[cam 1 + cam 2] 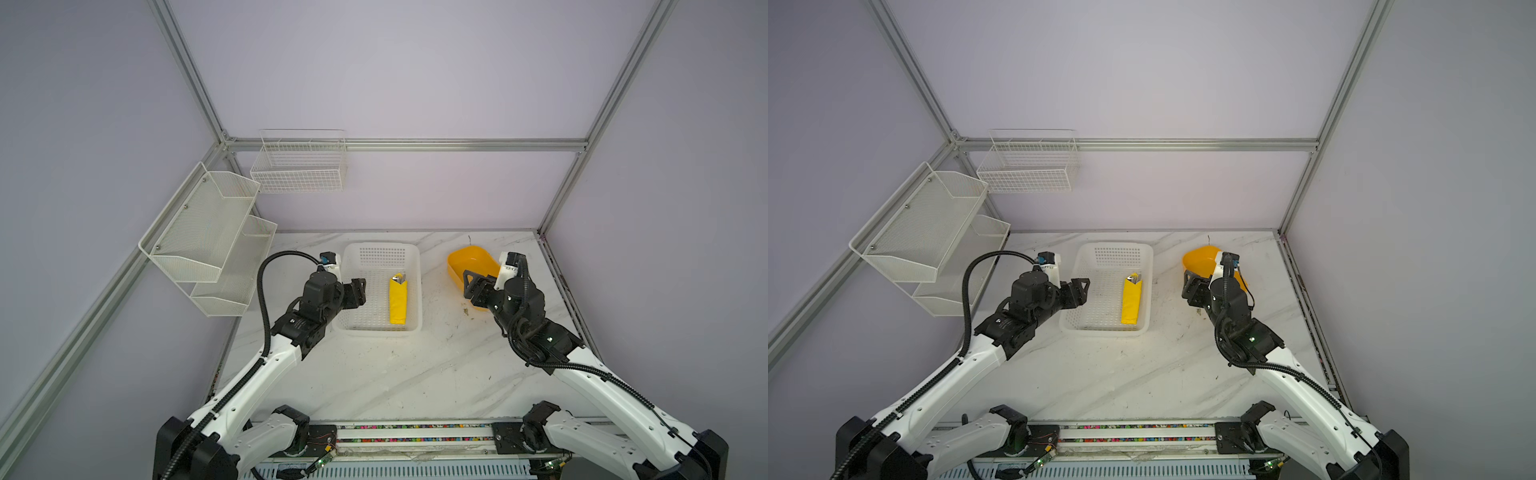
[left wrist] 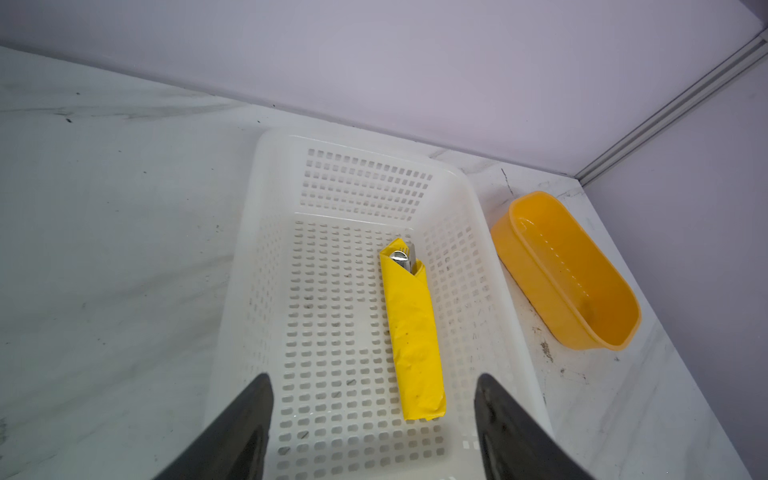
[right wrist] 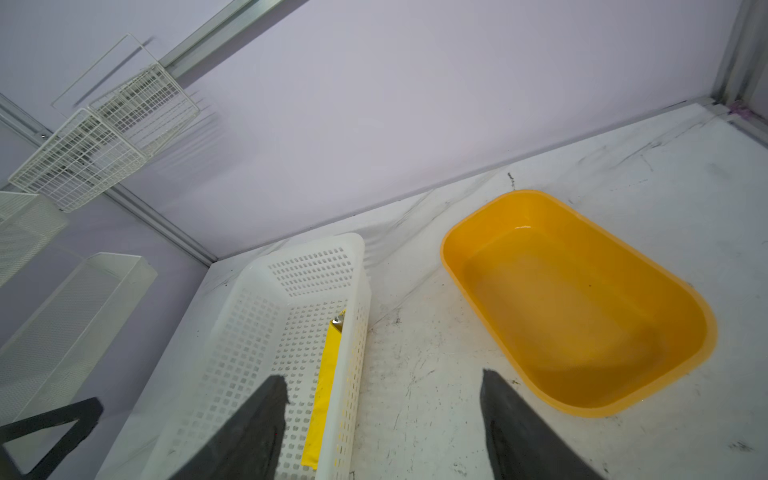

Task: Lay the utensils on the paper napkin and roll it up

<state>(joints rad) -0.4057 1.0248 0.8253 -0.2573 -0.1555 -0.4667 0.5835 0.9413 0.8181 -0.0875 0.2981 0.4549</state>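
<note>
Paper napkin [image 1: 397, 301], rolled into a narrow yellow tube, lies flat along the right side of the white perforated basket [image 1: 374, 309] in both top views. The silver tips of the utensils [image 2: 402, 259] protrude from its far, open end. Left gripper [image 2: 374, 378] hovers over the basket's near-left edge, jaws spread wide, holding and touching nothing; its arm reaches forward from the left, wrist turned towards the basket. Right gripper [image 3: 382, 376], likewise wide and empty, hangs above the marble table [image 1: 395, 374] just beside the orange-yellow tub [image 1: 469, 259], its arm extended from the right and angled inwards.
</note>
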